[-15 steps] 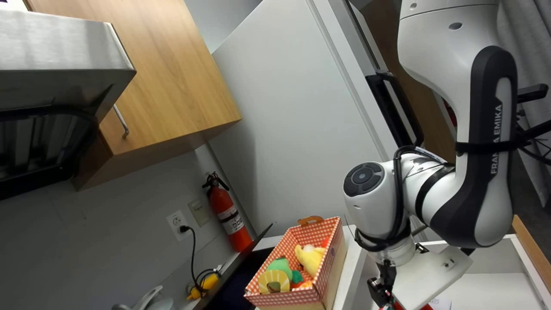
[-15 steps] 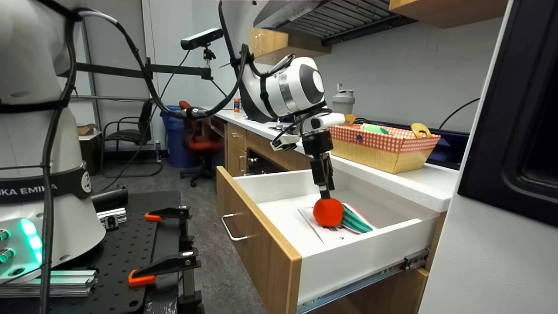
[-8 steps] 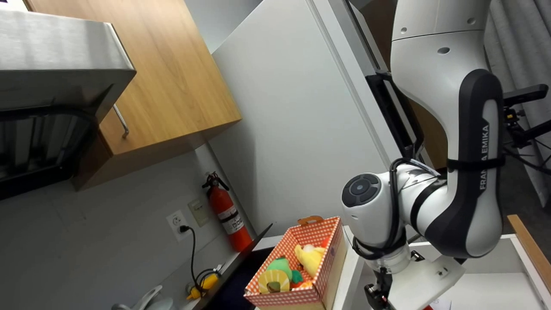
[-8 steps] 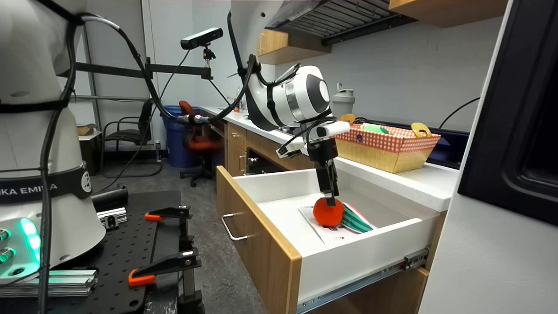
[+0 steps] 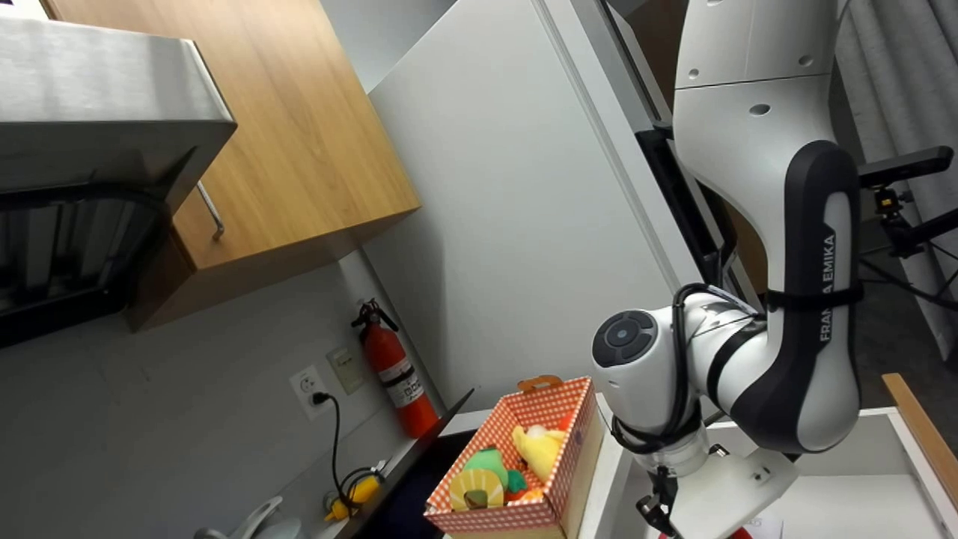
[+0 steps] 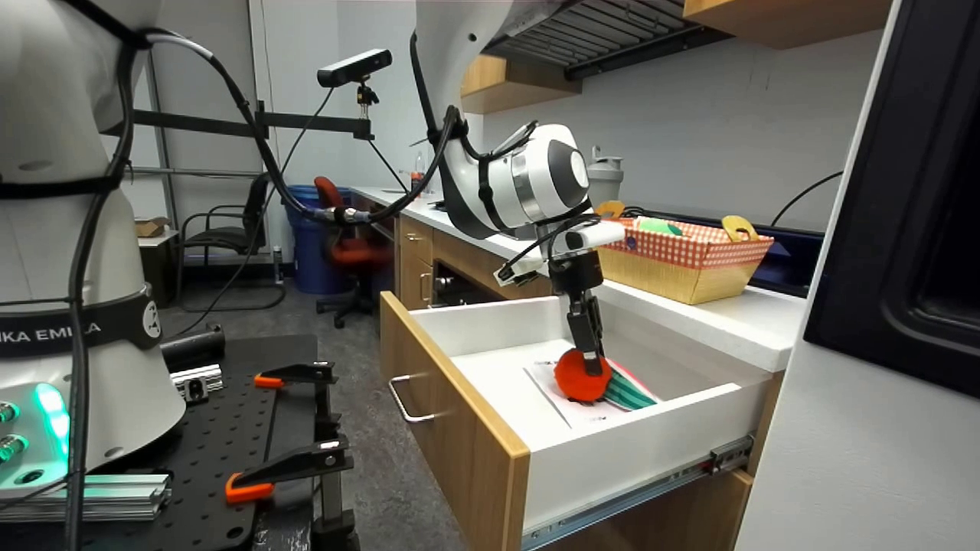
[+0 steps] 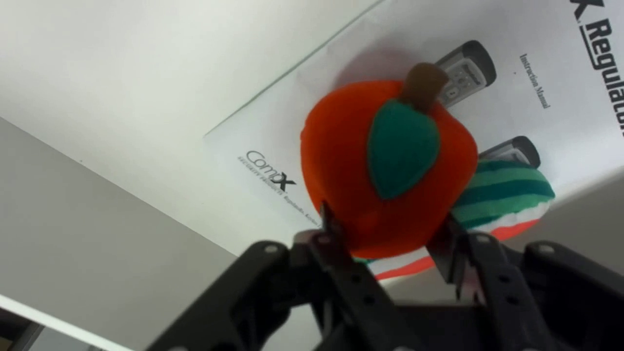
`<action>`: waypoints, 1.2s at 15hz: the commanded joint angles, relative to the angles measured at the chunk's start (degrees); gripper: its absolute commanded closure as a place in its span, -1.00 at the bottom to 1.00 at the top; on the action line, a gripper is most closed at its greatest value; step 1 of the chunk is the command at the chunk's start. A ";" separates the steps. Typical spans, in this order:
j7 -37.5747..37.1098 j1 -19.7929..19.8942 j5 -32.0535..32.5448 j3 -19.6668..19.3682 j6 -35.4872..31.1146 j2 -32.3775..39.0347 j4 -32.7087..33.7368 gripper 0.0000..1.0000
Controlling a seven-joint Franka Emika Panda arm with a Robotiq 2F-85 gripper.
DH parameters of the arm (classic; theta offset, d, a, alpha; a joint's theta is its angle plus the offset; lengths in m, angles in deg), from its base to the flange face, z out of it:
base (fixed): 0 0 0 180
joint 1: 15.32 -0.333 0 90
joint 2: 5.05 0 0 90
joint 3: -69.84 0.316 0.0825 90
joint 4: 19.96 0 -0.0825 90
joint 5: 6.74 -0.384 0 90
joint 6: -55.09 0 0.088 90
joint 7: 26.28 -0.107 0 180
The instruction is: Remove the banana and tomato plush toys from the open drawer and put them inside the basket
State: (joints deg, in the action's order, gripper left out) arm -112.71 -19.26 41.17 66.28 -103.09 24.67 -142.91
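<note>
Tool (image 7: pixel 387 224) lower now, snug around plump orange-red tomato (image 7: pixel 343 156), green-leafed, brown-stemmed.

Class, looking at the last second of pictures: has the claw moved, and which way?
Yes. In an exterior view, judged against the unmoved drawer, the claw has come lower and nearer the counter.

Wrist view: a striped green-and-red plush (image 7: pixel 507 192) overlaps a printed instruction manual (image 7: pixel 521 112). In an exterior view, a red fire extinguisher (image 5: pixel 399 378) is near a wall outlet (image 5: pixel 306 384). In an exterior view, a blue bin (image 6: pixel 301 252) is beside an orange chair (image 6: pixel 358 254).
</note>
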 commanded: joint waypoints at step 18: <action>-0.13 -3.74 -0.03 2.43 4.87 -17.00 -6.63 0.90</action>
State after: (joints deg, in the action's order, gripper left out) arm -112.71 -22.00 41.17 68.09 -100.76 13.46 -146.61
